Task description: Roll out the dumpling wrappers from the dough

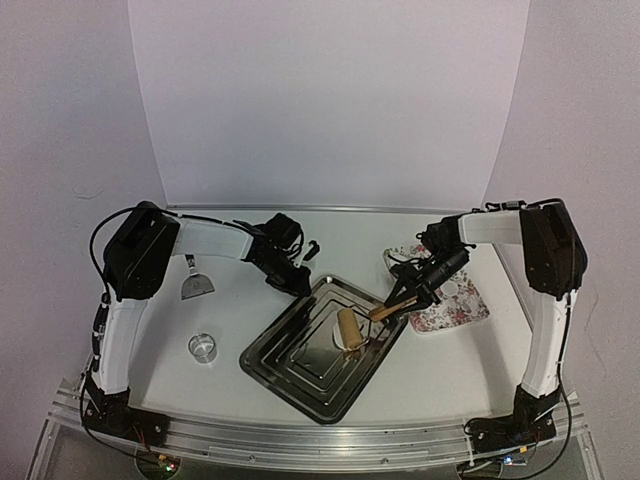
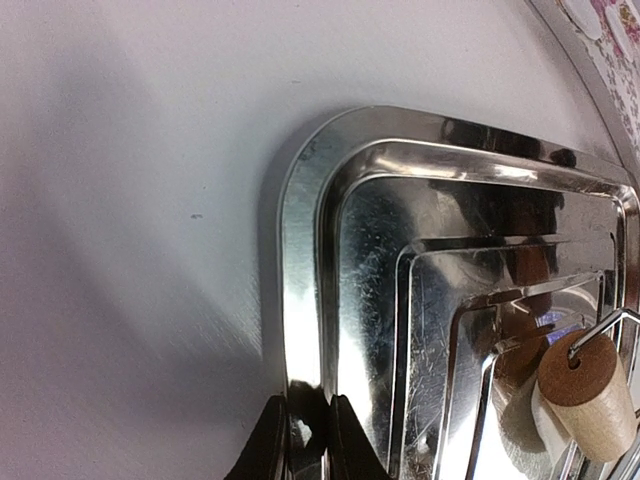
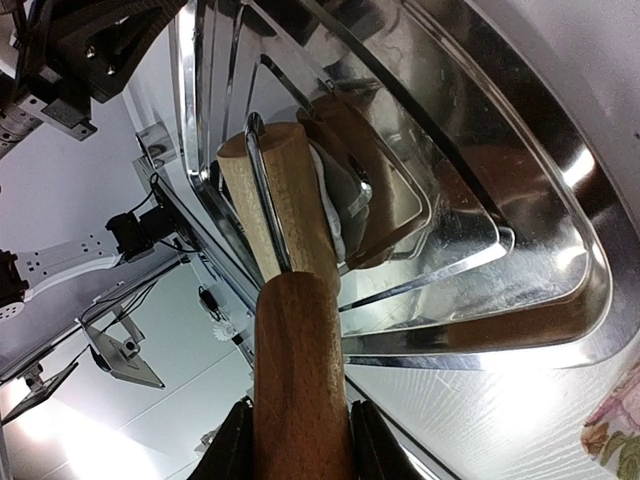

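A steel tray point(image 1: 300, 365) lies mid-table. My left gripper point(image 1: 298, 284) is shut on the tray's rim at its far-left corner, the rim point(image 2: 300, 330) pinched between both fingers. My right gripper point(image 1: 408, 298) is shut on the wooden handle point(image 3: 300, 380) of a small rolling pin. Its pale roller point(image 1: 349, 329) rests on a lump of white dough point(image 3: 337, 218) inside the tray. A white dumpling wrapper point(image 1: 451, 288) lies on the floral mat point(image 1: 455, 312) to the right of the tray.
A clear ring cutter point(image 1: 203, 347) stands on the table left of the tray. A metal scraper point(image 1: 195, 286) lies further back on the left. The floral mat's edge point(image 2: 612, 55) shows beyond the tray's far corner.
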Motion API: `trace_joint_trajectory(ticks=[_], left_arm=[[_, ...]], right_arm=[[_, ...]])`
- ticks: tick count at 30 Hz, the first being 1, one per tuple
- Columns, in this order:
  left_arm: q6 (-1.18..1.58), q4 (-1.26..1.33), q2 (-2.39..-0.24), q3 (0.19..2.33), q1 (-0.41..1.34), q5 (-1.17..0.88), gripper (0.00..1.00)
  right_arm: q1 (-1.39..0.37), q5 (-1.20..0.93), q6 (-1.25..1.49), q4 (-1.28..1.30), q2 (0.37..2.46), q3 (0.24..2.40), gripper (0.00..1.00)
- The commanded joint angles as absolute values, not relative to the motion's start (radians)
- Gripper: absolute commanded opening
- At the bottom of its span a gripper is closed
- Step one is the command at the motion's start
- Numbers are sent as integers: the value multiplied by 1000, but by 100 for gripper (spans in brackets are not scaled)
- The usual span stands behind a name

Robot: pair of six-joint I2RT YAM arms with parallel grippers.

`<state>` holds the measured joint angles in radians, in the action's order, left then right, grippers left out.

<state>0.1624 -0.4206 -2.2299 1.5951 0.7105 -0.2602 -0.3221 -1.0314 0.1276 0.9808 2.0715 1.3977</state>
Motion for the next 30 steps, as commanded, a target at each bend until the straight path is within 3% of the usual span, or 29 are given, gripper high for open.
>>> trace_joint_trajectory(ticks=[1, 11, 24, 30], left_arm=[[122, -560, -2268, 1563, 672, -118, 0], [134, -554, -2273, 1564, 670, -121, 0], [146, -563, -2283, 1586, 670, -121, 0], [150, -564, -2286, 1588, 670, -121, 0]], right_arm=[[-367, -319, 238, 999, 2197, 1306, 0], [-274, -295, 185, 1040, 2164, 1319, 0], [-395, -315, 240, 1028, 2253, 1384, 0], [-302, -292, 200, 1059, 2211, 1397, 0]])
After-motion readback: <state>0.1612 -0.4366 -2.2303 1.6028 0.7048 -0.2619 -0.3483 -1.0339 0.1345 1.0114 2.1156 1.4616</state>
